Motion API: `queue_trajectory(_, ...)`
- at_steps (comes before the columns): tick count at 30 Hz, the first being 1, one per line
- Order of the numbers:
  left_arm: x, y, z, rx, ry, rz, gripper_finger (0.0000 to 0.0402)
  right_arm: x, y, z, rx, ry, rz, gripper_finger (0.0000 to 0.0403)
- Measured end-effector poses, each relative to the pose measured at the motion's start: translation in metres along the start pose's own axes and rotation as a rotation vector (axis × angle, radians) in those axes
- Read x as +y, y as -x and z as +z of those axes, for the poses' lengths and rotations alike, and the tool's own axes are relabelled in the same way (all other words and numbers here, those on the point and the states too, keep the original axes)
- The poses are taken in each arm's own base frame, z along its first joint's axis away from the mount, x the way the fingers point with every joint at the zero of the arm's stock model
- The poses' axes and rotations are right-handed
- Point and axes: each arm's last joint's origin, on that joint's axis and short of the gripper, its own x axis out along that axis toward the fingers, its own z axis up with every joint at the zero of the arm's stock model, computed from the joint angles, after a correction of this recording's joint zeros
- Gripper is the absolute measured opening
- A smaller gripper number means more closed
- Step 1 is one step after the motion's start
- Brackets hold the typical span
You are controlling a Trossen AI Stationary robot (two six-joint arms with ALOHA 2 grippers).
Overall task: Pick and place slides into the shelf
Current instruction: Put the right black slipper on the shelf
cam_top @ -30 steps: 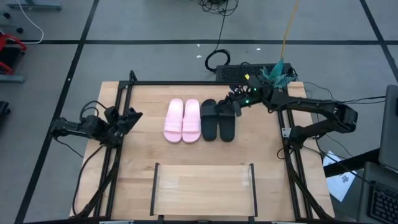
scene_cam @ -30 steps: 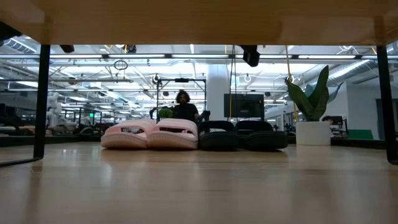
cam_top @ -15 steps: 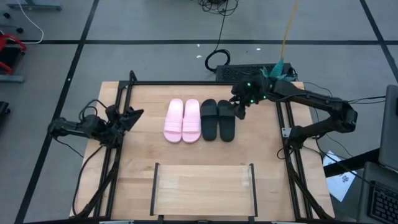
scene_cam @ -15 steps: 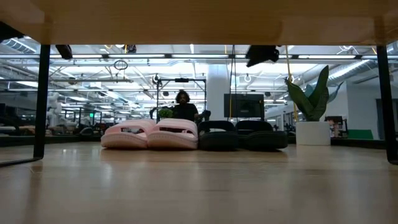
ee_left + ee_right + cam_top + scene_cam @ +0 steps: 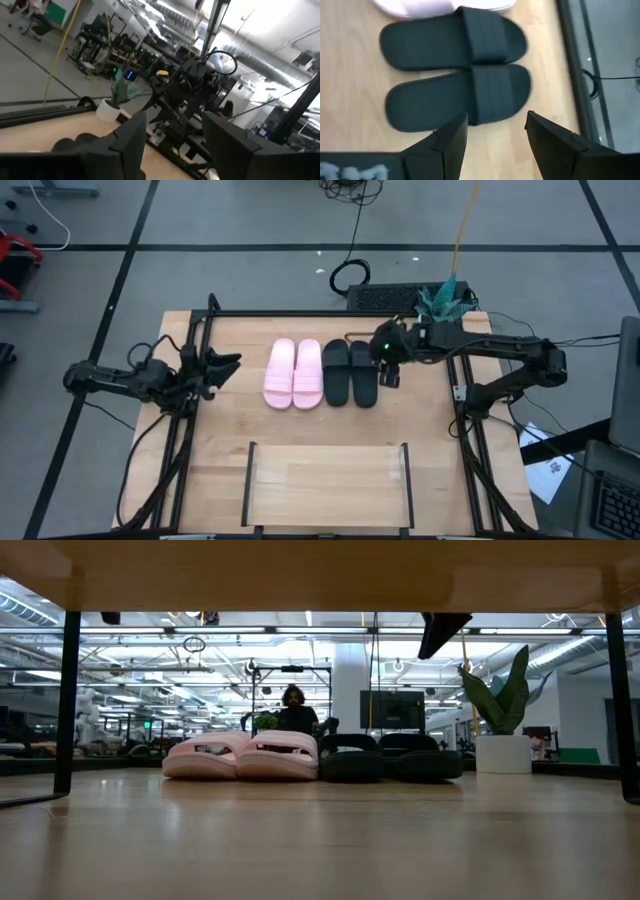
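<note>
High view: 2 pink slides point(image 5: 293, 374), 2 black slides point(image 5: 350, 372) at desk point(image 5: 225, 430) 12 o'clock; right hand point(image 5: 389, 366) spread, empty; left hand point(image 5: 228, 364) fingers apart.

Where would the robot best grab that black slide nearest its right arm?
Probably by the broad strap of the outer black slide, coming from above. It lies flat, sole down, and the strap arches up. The open right gripper hangs beside it.

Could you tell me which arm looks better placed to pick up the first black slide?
Probably the right. The right gripper hangs open beside the outer black slide, with that slide just ahead of its fingers. The left gripper waits at the table's left edge, with the pink slides between.
</note>
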Motion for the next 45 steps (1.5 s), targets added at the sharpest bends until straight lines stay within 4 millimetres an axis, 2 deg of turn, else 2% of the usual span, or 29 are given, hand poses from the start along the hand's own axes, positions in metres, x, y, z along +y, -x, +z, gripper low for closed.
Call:
queue_trajectory(4,-0.001,-0.005,-0.003,0.03,-0.009,0.016,0.0195,0.02,-0.011,0.002,0.074,0.073,0.035,0.0192)
queue_trajectory(8,-0.001,-0.009,-0.007,0.051,-0.016,0.033,0.0195,0.03,-0.026,0.005,0.127,0.081,0.05,0.0192)
queue_trajectory(19,0.0,-0.013,-0.013,0.081,-0.035,0.055,0.0195,0.039,-0.076,0.016,0.193,0.092,0.047,0.0192)
queue_trajectory(23,0.0,-0.014,-0.014,0.087,-0.038,0.058,0.0195,0.039,-0.092,0.017,0.219,0.108,-0.046,0.0192)
queue_trajectory(31,0.001,-0.014,-0.017,0.114,-0.054,0.073,0.0195,0.038,-0.103,0.017,0.251,0.141,-0.15,0.0192)
queue_trajectory(45,0.002,-0.014,-0.018,0.13,-0.064,0.083,0.0195,0.035,-0.109,0.018,0.212,0.076,-0.109,0.0192)
